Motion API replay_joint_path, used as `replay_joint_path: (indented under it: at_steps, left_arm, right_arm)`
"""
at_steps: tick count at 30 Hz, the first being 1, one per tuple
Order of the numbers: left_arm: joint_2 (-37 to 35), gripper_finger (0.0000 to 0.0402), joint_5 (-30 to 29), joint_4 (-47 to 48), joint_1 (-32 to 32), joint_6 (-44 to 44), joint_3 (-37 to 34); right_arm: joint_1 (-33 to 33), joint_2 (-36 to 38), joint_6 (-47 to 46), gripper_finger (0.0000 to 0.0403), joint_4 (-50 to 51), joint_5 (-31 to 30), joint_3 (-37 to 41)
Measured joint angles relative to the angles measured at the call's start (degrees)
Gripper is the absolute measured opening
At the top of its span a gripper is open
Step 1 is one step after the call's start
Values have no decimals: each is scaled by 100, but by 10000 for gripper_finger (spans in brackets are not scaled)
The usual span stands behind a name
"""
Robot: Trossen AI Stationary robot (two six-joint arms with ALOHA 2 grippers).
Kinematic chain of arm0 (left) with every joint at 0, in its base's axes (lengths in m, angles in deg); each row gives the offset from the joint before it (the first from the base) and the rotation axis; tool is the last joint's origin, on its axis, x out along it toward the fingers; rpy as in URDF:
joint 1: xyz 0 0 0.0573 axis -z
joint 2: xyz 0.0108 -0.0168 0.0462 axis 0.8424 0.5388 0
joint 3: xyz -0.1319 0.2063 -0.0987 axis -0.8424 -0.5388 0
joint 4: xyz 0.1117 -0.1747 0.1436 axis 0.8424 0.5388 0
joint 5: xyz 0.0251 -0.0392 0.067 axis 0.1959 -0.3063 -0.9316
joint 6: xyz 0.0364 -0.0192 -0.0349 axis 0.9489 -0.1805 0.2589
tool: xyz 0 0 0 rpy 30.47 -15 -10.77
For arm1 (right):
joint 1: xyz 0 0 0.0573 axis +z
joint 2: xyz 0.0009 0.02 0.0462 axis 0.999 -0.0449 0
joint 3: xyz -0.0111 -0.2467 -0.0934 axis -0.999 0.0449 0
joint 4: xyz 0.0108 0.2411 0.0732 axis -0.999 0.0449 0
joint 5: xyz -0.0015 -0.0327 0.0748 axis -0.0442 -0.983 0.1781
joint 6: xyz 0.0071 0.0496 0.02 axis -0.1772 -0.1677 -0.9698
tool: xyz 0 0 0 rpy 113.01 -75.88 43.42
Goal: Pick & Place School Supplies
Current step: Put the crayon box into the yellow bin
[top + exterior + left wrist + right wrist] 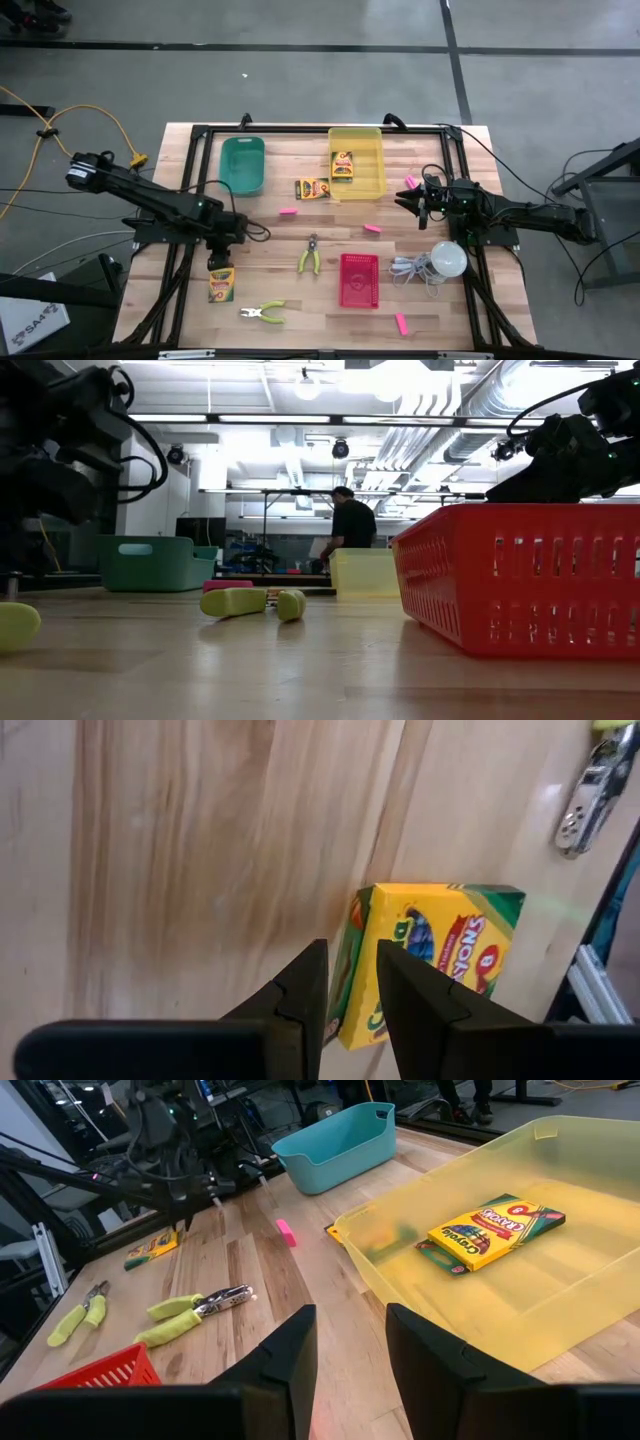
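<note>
- The surface (pixel 300 215) is pale wooden planking in a dark frame, standing on a grey floor (pixel 300 80) crossed by dark lines.
- In the low view the room behind is brightly lit, with ceiling pipes and a person (pixel 350 525) in dark clothing far back.
- The left hand (pixel 218 262) hovers just above a crayon box (pixel 430 960) lying flat near the surface's left front edge; its fingers are a little apart and empty.
- The right hand (pixel 412 203) hangs near the yellow tray (pixel 375 160), fingers apart, gripping nothing.
- One crayon box lies in the tray (pixel 490 1230), another just beside it (pixel 312 188).
- Pink erasers (pixel 288 212) are scattered well apart.
- The red basket (pixel 520 580) blocks much of the low view.
- The box under the left hand is partly covered by the fingers.
</note>
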Motion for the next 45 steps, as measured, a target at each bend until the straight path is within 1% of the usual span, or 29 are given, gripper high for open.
replay_joint_path:
  at_steps: [7, 15, 29, 45]
  left_arm:
    - [188, 86, 19, -325, 0, 14, -114]
    - [364, 86, 223, -589, -2, 37, -170]
    - [367, 85, 315, -629, 0, 72, -173]
    - [367, 33, 317, -645, -122, 261, -173]
  right_arm:
    - [1, -2, 0, 110, 0, 0, 0]
    - [1, -1, 0, 110, 0, 0, 0]
    - [0, -2, 0, 110, 0, 0, 0]
    - [-1, -1, 0, 110, 0, 0, 0]
